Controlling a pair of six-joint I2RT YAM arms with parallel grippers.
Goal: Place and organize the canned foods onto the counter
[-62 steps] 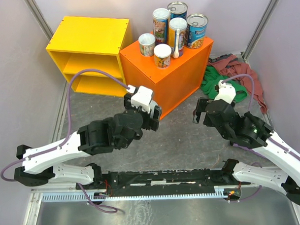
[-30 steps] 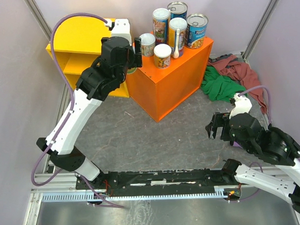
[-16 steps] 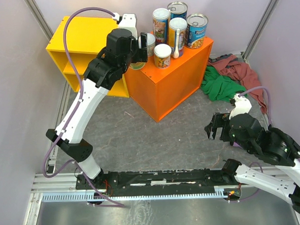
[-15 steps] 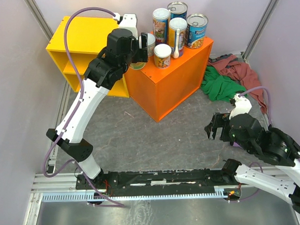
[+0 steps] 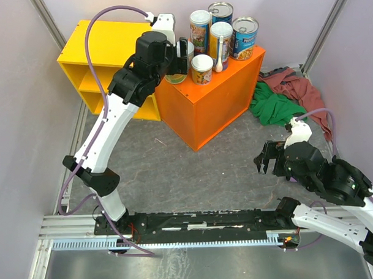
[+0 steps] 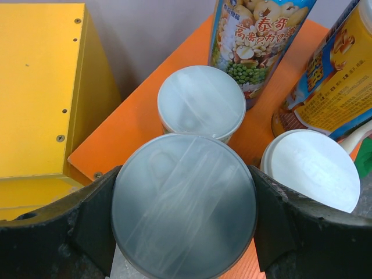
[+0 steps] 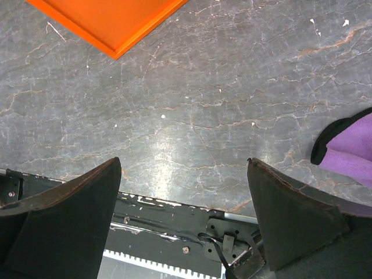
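Left claw point(image 6: 185, 224) clamped on a silver-topped metal tin point(image 6: 183, 192), held at the left corner of the plain orange box-shaped cabinet point(image 5: 216, 98) — top centre of the overhead frame, just beside six standing tins point(image 5: 221, 40). Right claw point(image 7: 183, 226) spread wide, empty — above the grey marbled surface point(image 7: 232, 116), lower right.

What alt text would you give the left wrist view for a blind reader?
The left gripper clasps a silver-topped can at the corner of the orange counter. Beyond stand two short lidded cans and two tall labelled cans; a yellow shelf unit sits left.
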